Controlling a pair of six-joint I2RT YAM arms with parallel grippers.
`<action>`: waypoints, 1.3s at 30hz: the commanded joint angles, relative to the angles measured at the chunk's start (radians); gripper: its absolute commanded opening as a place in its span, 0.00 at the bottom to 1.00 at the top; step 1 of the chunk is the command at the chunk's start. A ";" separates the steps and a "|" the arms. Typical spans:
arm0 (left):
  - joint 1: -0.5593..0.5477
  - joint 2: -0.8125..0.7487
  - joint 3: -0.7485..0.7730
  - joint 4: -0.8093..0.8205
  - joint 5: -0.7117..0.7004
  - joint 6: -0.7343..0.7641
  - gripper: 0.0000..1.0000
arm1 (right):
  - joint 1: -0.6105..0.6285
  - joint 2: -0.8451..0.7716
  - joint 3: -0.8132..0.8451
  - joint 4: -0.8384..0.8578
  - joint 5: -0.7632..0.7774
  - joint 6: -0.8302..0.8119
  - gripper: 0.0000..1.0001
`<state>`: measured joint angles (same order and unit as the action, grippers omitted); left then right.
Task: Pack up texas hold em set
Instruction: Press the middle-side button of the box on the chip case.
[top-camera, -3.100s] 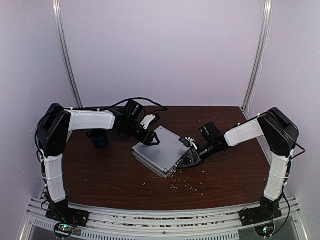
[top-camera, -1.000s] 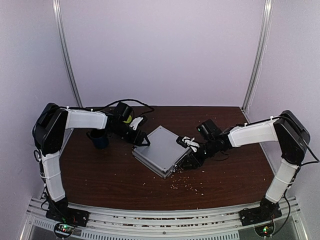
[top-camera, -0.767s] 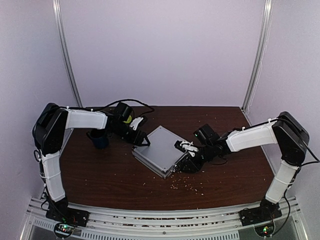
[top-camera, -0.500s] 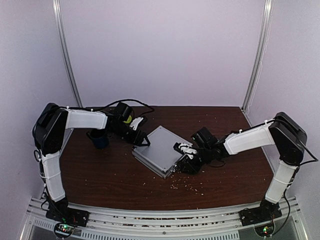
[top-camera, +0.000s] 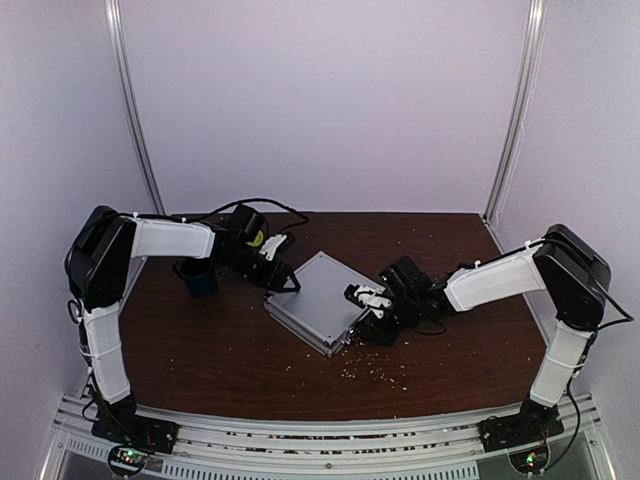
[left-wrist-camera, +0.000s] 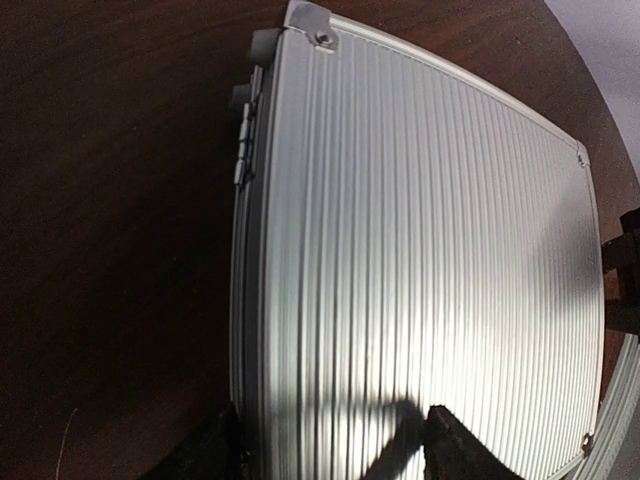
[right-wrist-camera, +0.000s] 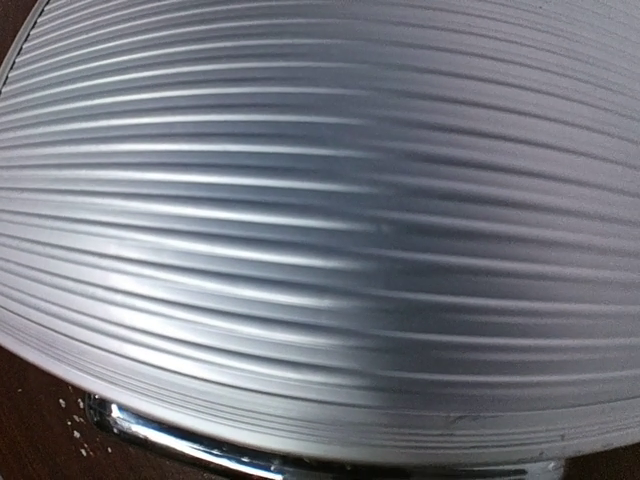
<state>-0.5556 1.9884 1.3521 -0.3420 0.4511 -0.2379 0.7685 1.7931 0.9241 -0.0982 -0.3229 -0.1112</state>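
The silver ribbed briefcase (top-camera: 315, 300) lies shut and flat in the middle of the table. In the left wrist view its lid (left-wrist-camera: 420, 250) fills the frame, hinges along the left side. My left gripper (top-camera: 282, 274) sits at the case's far-left corner. Its jaws (left-wrist-camera: 330, 452) stand apart, one finger (left-wrist-camera: 212, 448) beside the case wall and the other (left-wrist-camera: 452, 448) over the lid. My right gripper (top-camera: 366, 304) is pressed against the case's right side. The right wrist view shows only the lid (right-wrist-camera: 320, 200) and a chrome edge (right-wrist-camera: 200, 446); its fingers are hidden. No chips, cards or dice are in view.
A dark blue mug (top-camera: 198, 278) stands left of the case, under the left forearm. Small pale specks (top-camera: 375, 372) are scattered on the brown table (top-camera: 230, 350) in front of the case. Metal rails run along the near edge.
My right gripper has slid left, closer against the case's right side, its arm reaching further in. The left arm and the case have stayed put over the last second.
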 joint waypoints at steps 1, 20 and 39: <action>-0.003 0.013 -0.007 -0.007 0.020 -0.004 0.63 | 0.008 -0.043 -0.007 -0.082 0.022 -0.016 0.24; -0.004 0.025 -0.008 -0.007 0.027 -0.002 0.63 | -0.086 0.033 0.266 -0.341 -0.332 0.060 0.22; -0.007 0.028 -0.004 -0.013 0.014 0.005 0.62 | -0.164 0.063 0.288 -0.369 -0.519 0.063 0.27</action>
<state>-0.5495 1.9919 1.3521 -0.3401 0.4568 -0.2375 0.5949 1.9224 1.2320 -0.5358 -0.8917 0.0460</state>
